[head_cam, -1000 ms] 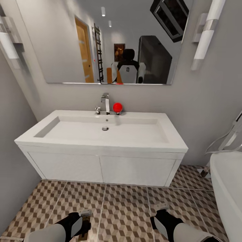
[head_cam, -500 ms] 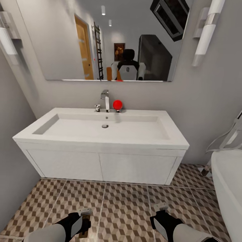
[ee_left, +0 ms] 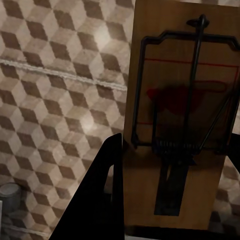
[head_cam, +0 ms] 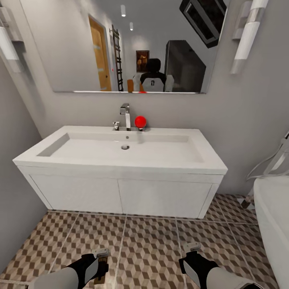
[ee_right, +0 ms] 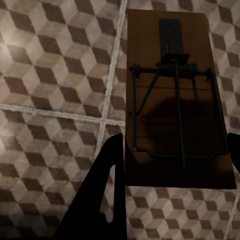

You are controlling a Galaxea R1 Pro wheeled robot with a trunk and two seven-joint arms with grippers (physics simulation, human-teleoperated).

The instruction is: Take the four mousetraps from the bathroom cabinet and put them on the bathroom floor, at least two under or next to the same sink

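left tool (head_cam: 101, 263): clamped on a mousetrap (ee_left: 180, 125), 7 o'clock
right tool (head_cam: 192, 253): gripping another mousetrap (ee_right: 177, 107), 5 o'clock
traps: flat brown wood slabs, black wire springs
floor (head_cam: 148, 237): cube-pattern tiles
sink (head_cam: 120, 156): white, 12 o'clock

The left claw (ee_left: 170, 200) holds a brown wooden mousetrap (ee_left: 177, 120) with a black wire bar and spring. Below it is the bathroom floor (ee_left: 60, 90), with cube-pattern tiles and pale lines.
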